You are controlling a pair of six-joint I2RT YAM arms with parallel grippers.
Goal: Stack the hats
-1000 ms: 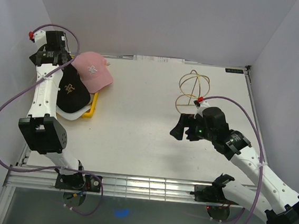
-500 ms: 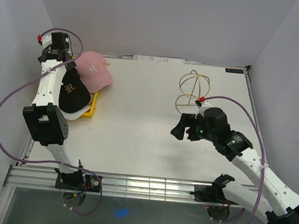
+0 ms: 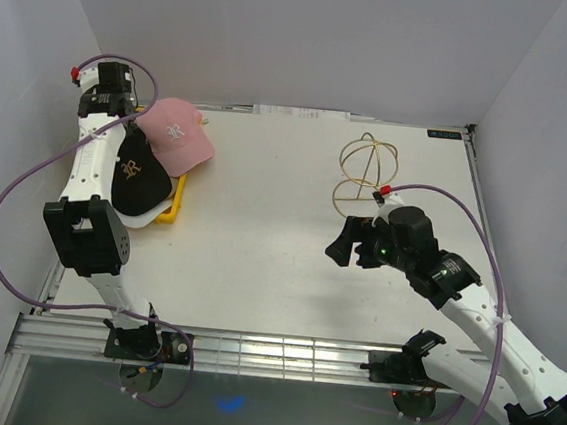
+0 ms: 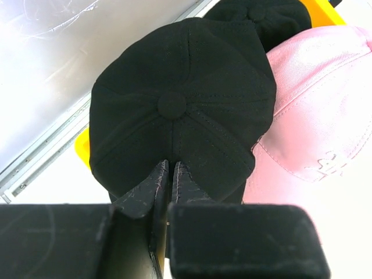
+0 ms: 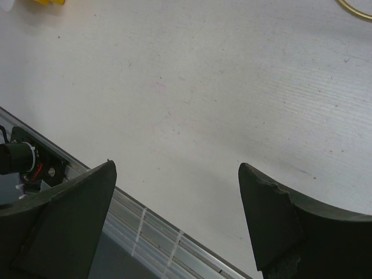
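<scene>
A black hat (image 3: 137,173) lies in the yellow tray (image 3: 173,209) at the far left, on top of a white hat (image 3: 146,221) of which only the brim shows. A pink hat (image 3: 175,135) leans over the black one's far side. My left gripper (image 3: 119,124) sits at the rear of the black hat (image 4: 174,104). In the left wrist view the left gripper (image 4: 170,165) is pinched almost together on that hat's back edge, with the pink hat (image 4: 325,116) to its right. My right gripper (image 3: 340,248) hovers open over bare table, and the right wrist view shows the right gripper (image 5: 176,167) holding nothing.
A gold wire stand (image 3: 366,170) is right of centre, just behind the right gripper. A second dark crown (image 4: 256,14) peeks in at the top of the left wrist view. The side wall is close on the left of the tray. The table's metal front rail (image 5: 145,226) runs below the right gripper.
The left gripper came down a little, then its jaws went from wide open to nearly together on the black hat's back edge. The right arm barely shifted.
</scene>
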